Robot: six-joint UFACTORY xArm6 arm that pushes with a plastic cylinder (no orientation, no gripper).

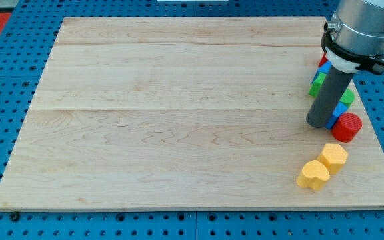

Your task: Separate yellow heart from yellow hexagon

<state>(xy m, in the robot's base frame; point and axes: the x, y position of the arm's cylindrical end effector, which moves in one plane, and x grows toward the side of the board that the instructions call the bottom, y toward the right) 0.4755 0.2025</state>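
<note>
The yellow heart (313,175) lies near the board's bottom right corner, touching the yellow hexagon (334,157), which sits just up and to its right. My tip (321,123) stands on the board above the two yellow blocks, about a block's width above the hexagon and beside a red cylinder (347,127).
A cluster of blocks sits at the view's right edge partly behind the rod: a blue block (339,111), green blocks (347,97) (319,79), another blue block (316,87) and a red piece (323,61). The wooden board (179,113) lies on a blue pegboard.
</note>
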